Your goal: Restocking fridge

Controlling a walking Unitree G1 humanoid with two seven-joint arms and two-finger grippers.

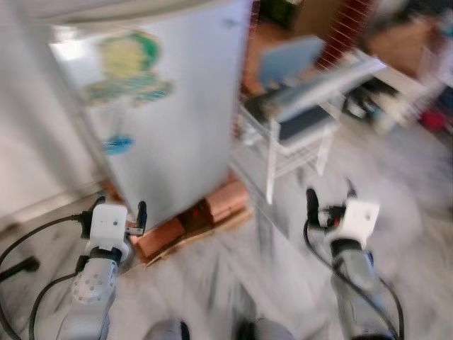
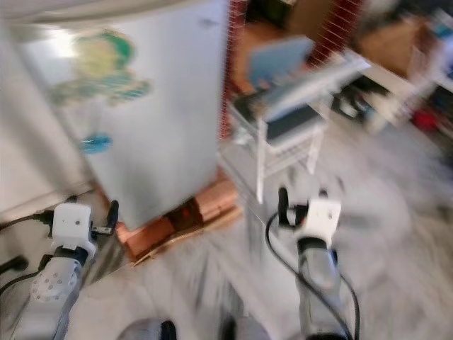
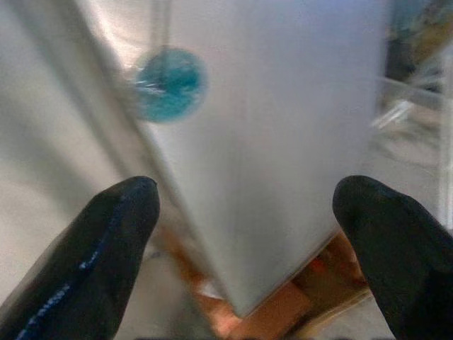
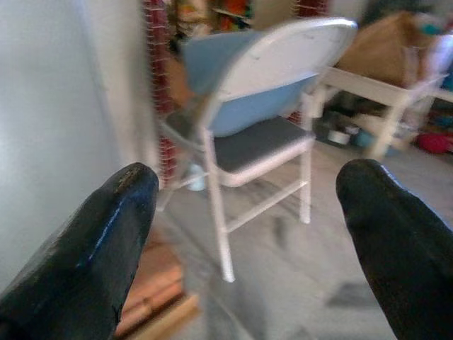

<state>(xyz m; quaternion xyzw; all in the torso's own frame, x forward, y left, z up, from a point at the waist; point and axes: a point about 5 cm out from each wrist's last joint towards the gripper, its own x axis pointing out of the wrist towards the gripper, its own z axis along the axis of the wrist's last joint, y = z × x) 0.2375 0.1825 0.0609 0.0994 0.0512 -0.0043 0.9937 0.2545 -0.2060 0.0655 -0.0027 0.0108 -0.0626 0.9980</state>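
- The fridge (image 1: 170,106) is being faced with its door closed; it is standing on a base of bricks (image 1: 212,209), with a folding chair (image 1: 301,117) just beside it on the robot's right.
- The left gripper (image 3: 244,234) is being held low before the fridge's lower corner, fingers spread wide with nothing between them.
- The right gripper (image 4: 248,227) is being held equally wide and empty, pointed toward the chair.
- Nothing to restock is being carried, so no goods are being risked yet.
- The head views are being blurred, so distance to the door is likely being misjudged; the bricks could be kicked, or the chair leg clipped by the right arm.
- The cables (image 1: 28,244) trailing at the left are at risk of being snagged.
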